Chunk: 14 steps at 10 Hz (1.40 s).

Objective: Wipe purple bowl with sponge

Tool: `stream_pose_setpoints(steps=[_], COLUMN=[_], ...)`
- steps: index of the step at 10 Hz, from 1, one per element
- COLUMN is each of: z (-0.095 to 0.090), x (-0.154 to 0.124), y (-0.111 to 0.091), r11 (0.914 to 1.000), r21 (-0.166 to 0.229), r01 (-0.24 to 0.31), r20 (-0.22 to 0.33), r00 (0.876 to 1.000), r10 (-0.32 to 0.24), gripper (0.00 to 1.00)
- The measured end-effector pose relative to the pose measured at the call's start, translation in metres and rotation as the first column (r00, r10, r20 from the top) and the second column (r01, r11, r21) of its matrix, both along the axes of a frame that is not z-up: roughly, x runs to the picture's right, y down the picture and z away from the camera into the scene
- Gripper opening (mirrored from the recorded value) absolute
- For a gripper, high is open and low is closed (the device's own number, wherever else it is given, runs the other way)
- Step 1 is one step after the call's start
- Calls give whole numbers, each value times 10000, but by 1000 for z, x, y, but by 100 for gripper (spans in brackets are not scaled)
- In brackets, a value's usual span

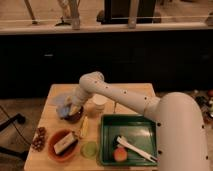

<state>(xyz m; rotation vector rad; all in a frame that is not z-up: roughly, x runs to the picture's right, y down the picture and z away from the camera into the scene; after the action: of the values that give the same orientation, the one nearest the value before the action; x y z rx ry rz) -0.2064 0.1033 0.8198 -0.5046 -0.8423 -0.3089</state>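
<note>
A white robot arm point(125, 100) reaches across a wooden table point(50, 120), its gripper point(71, 108) low over the rim of the small, round, dark purple bowl point(75, 118) near the left edge. One soft blue-and-yellow sponge point(65, 108) shows at its tip; how the gripper is set cannot be told. Beside them stands one white cup point(98, 104). One orange-red bowl point(54, 150) holds a pale block point(65, 144). One rectangular green tray point(131, 131) carries a white utensil point(134, 147).
</note>
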Motion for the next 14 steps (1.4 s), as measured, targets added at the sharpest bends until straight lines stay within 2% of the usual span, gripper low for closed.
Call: stream_pose_setpoints(steps=[3, 5, 9, 14], z=[9, 12, 18, 38], x=[5, 3, 10, 16], y=[7, 13, 12, 2], r11=[9957, 9926, 9898, 9878], r21=[-616, -867, -1006, -1119], r01=[-689, -848, -1005, -1082], r20=[475, 569, 451, 313], r00=[9963, 9943, 9934, 9932], r10=[718, 899, 1054, 1123], gripper=[0, 0, 0, 0])
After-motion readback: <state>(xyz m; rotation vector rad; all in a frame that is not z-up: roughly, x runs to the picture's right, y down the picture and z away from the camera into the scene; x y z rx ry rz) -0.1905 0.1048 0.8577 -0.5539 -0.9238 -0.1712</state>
